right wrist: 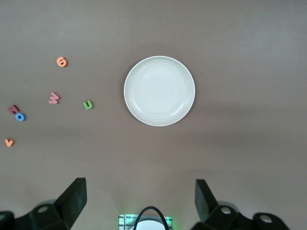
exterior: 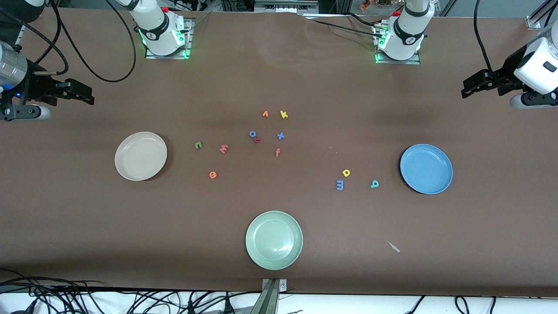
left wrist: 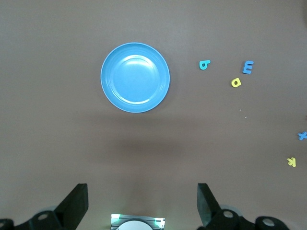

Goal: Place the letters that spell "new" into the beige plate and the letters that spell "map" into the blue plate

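Brown cloth over the bench [exterior: 279, 78], with 3 plates and a scatter of small foam letters on it. Near the right arm's end, the beige plate [exterior: 141, 155], bare inside; just beside it toward the middle, the green n [exterior: 198, 145], the salmon w [exterior: 223, 149] and, nearer the front camera, the orange e [exterior: 212, 175]. Toward the left arm's end, the blue plate [exterior: 426, 168], also bare; close by toward the middle, the yellow a [exterior: 346, 172], the blue m [exterior: 340, 185] and the teal p [exterior: 374, 184]. Likely laid out that way on purpose: each word's 3 letters close to its own plate and its own arm, so no reaching across.

Between the 2 groups, a cluster of decoys: orange v [exterior: 265, 114], yellow k [exterior: 284, 114], blue o [exterior: 252, 134] touching a dark red letter, blue x [exterior: 280, 136], salmon f [exterior: 277, 152]. Nearest the front camera, a pale green plate [exterior: 274, 240], no part of the task.

No letter moved yet, by the look of it. Right gripper [exterior: 80, 93] hanging high over the bench edge at its own end, fingers [right wrist: 72, 199] spread wide and holding nothing, wrist camera looking straight down on the beige plate. Left gripper [exterior: 475, 85] mirrored at its end, fingers [left wrist: 76, 201] spread, empty, looking down on the blue plate. Both waiting.
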